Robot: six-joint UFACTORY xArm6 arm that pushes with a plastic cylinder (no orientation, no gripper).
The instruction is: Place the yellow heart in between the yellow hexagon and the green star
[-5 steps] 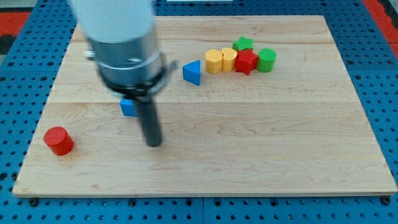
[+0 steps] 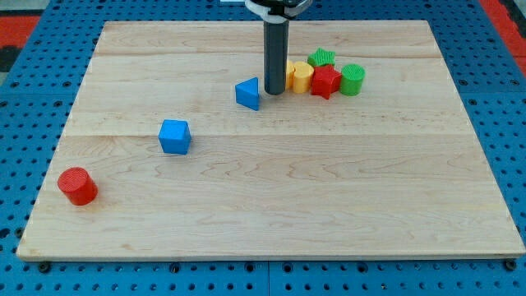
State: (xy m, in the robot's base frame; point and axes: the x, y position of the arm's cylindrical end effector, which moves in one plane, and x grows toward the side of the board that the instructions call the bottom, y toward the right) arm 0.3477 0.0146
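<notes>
My tip (image 2: 275, 93) rests on the board just right of the blue triangle (image 2: 247, 93), touching or nearly touching it. The rod stands in front of the yellow hexagon (image 2: 288, 75) and hides most of it. The yellow heart (image 2: 302, 77) sits right next to the hexagon, on its right. The green star (image 2: 321, 57) is behind the heart, toward the view's top right, with the red star (image 2: 325, 81) just below it. The heart touches the red star.
A green cylinder (image 2: 352, 79) sits right of the red star. A blue cube (image 2: 174, 136) lies left of centre. A red cylinder (image 2: 77, 185) is near the board's lower left. The wooden board (image 2: 329, 197) lies on a blue pegboard.
The rod has moved from the left-centre of the board up and right to the yellow hexagon's front. The blue triangle has shifted slightly left. The blue cube is now uncovered.
</notes>
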